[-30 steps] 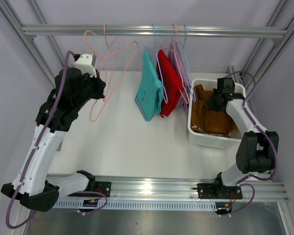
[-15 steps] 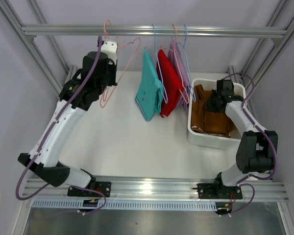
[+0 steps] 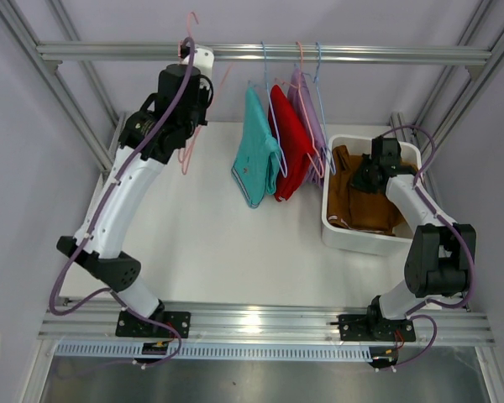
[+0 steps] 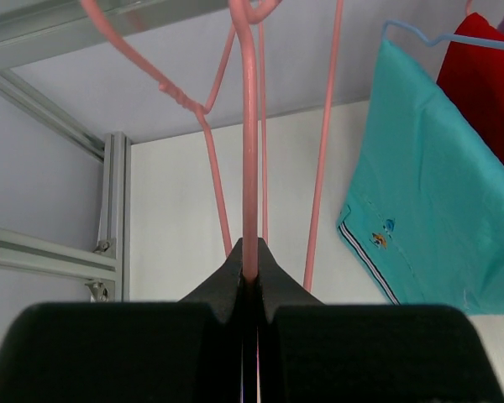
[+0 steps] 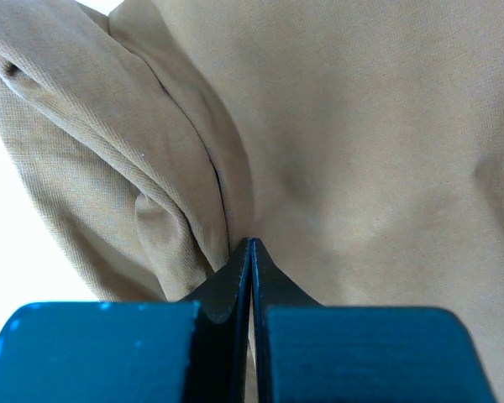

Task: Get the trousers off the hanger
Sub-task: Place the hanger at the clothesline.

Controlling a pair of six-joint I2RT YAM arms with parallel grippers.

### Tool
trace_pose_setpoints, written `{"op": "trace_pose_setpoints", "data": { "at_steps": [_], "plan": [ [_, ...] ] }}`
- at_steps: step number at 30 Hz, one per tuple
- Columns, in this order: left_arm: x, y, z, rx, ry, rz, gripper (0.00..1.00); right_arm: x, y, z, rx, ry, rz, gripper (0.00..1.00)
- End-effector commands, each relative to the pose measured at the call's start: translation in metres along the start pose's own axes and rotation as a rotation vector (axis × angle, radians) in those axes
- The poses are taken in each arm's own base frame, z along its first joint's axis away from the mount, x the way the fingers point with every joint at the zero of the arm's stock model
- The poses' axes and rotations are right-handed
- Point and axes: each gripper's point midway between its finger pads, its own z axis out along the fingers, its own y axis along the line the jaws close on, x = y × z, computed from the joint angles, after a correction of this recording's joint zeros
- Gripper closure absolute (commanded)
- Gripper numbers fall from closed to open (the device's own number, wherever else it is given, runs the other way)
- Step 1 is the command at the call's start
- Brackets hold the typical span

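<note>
My left gripper point(image 3: 197, 57) is high up by the rail and shut on the wire of an empty pink hanger point(image 3: 186, 154). In the left wrist view the fingers point(image 4: 250, 252) pinch that wire point(image 4: 249, 151). Teal trousers point(image 3: 256, 155), red trousers point(image 3: 292, 151) and lavender trousers point(image 3: 312, 117) hang on hangers to the right; the teal pair point(image 4: 437, 185) and red pair point(image 4: 487, 84) also show in the left wrist view. My right gripper point(image 3: 361, 180) is down in the white bin point(image 3: 353, 241), shut on a fold of the brown trousers point(image 5: 361, 126). The yellow trousers are out of view.
The metal rail point(image 3: 403, 55) crosses the back, with frame posts slanting down on both sides. The bin stands at the right of the white table point(image 3: 193, 235). Blue and pink hanger hooks sit close together on the rail above the hanging garments.
My left arm has swung up and to the right, carrying the pink hanger to the rail. The right gripper has stayed in the bin, barely shifting.
</note>
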Motion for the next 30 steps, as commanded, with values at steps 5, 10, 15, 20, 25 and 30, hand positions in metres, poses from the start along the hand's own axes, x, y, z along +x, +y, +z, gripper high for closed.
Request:
{"op": "trace_pose_setpoints", "data": {
  "at_steps": [5, 10, 15, 20, 25, 30],
  "plan": [
    [-0.006, -0.001, 0.028, -0.064, 0.003, 0.024, 0.99, -0.003, 0.006, 0.001, -0.037, -0.015, -0.019, 1.0],
    [0.008, 0.004, 0.045, -0.098, 0.049, 0.014, 1.0, 0.0, 0.008, 0.002, -0.047, -0.01, -0.025, 1.0],
    [0.021, 0.006, 0.051, -0.101, 0.085, 0.005, 0.99, 0.002, 0.009, 0.002, -0.052, -0.006, -0.032, 1.0],
    [0.038, 0.009, 0.046, -0.112, 0.111, 0.01, 0.99, 0.003, 0.013, 0.0, -0.058, -0.006, -0.039, 1.0],
    [0.048, 0.014, 0.041, -0.129, 0.123, 0.008, 1.0, 0.005, 0.015, -0.003, -0.064, -0.008, -0.048, 1.0],
    [0.055, 0.017, 0.037, -0.13, 0.141, -0.001, 0.99, 0.005, 0.017, -0.005, -0.068, -0.01, -0.055, 1.0]
  ]
}}
